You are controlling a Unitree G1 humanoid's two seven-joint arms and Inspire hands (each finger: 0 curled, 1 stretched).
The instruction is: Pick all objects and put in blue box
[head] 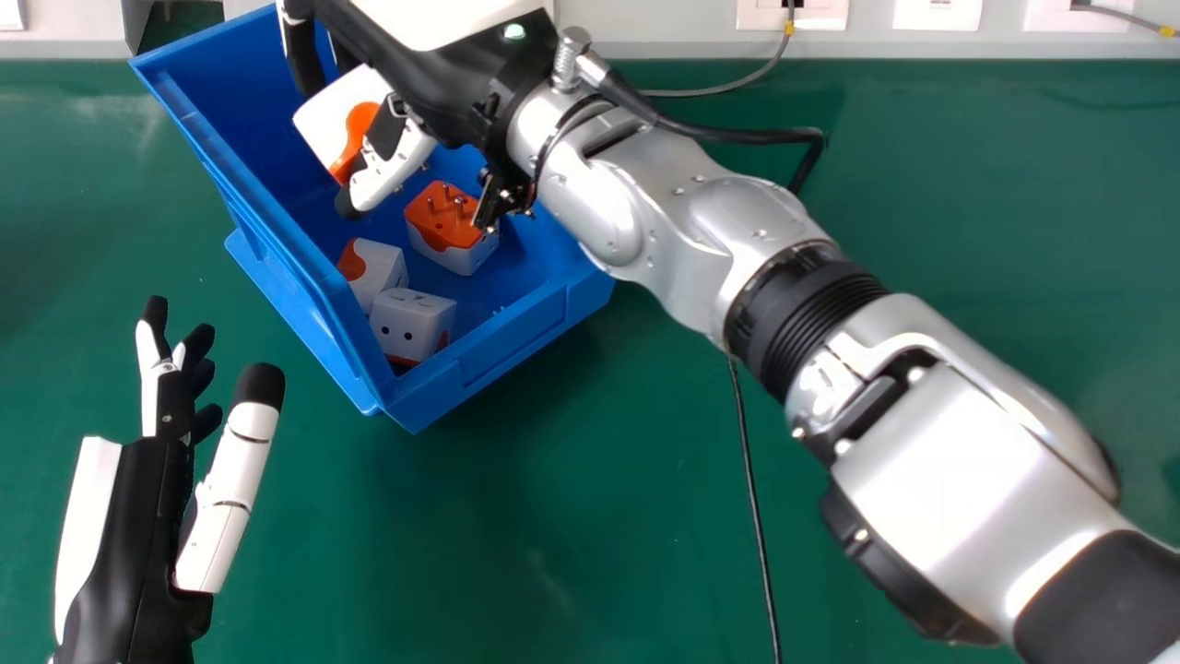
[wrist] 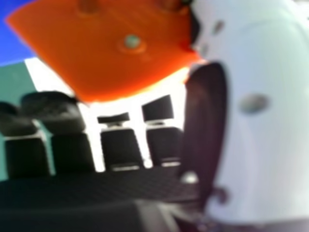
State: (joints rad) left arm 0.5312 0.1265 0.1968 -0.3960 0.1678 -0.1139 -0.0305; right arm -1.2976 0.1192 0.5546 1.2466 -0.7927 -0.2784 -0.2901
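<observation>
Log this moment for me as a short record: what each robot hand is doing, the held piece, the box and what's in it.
right robot hand: closed on a piece, over the box's interior
held piece: white-and-orange plug adapter, not released
left robot hand: open, empty, left of the box
blue box: upright on the green table
box contents: three adapters; one pins-up, two others near the front corner
held piece touching box: cannot tell
</observation>
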